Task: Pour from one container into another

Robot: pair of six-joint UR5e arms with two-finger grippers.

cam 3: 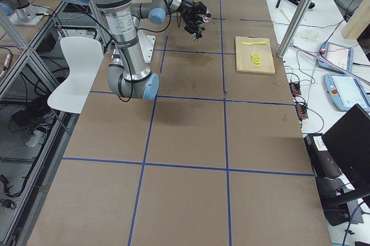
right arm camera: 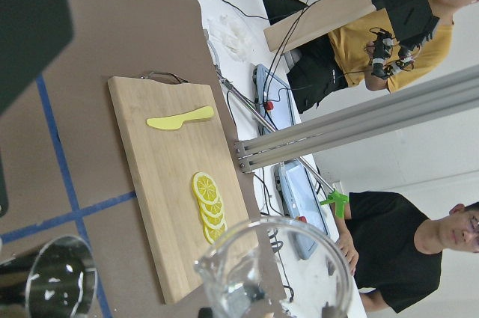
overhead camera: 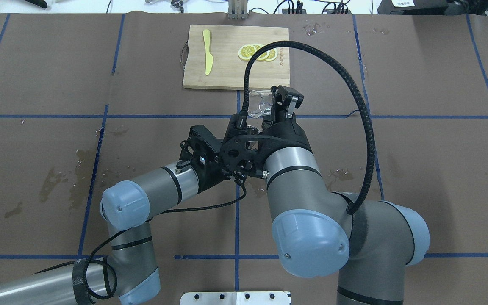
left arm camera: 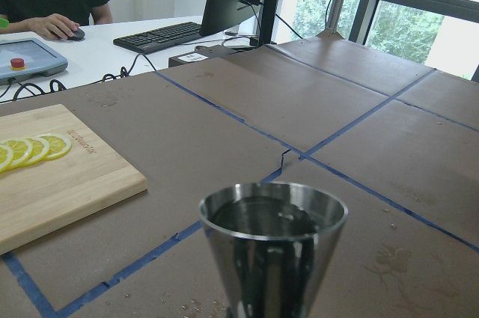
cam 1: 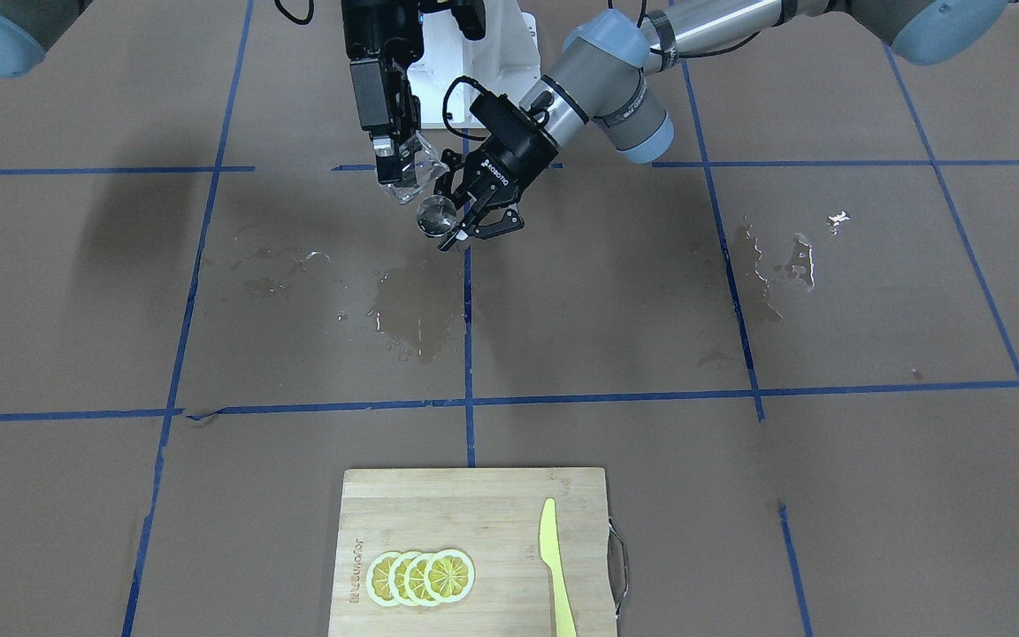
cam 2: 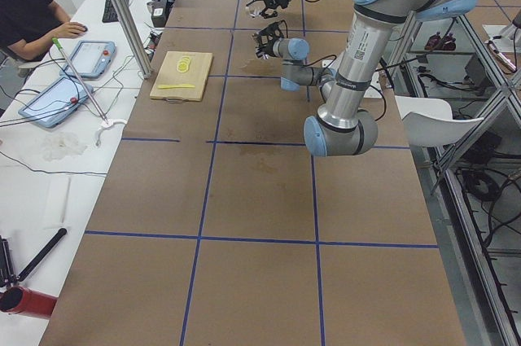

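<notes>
A steel cup (cam 1: 435,215) is held above the table near the robot's base, with my left gripper (cam 1: 455,226) shut on it. In the left wrist view the cup (left arm camera: 273,247) stands upright, and its inside looks dark and shiny. Just beside and above it, a clear glass pitcher (cam 1: 414,175) hangs tilted toward the cup, with my right gripper (cam 1: 393,164) shut on it. The right wrist view shows the pitcher's rim and spout (right arm camera: 269,273) next to the cup (right arm camera: 52,284). From overhead, the pitcher (overhead camera: 259,106) shows ahead of the right gripper (overhead camera: 277,108). The left gripper is mostly hidden there.
A wooden cutting board (cam 1: 474,513) at the table's far edge carries lemon slices (cam 1: 421,577) and a yellow knife (cam 1: 554,566). Wet patches (cam 1: 412,310) mark the brown paper under and around the grippers. People sit at a desk beyond the board.
</notes>
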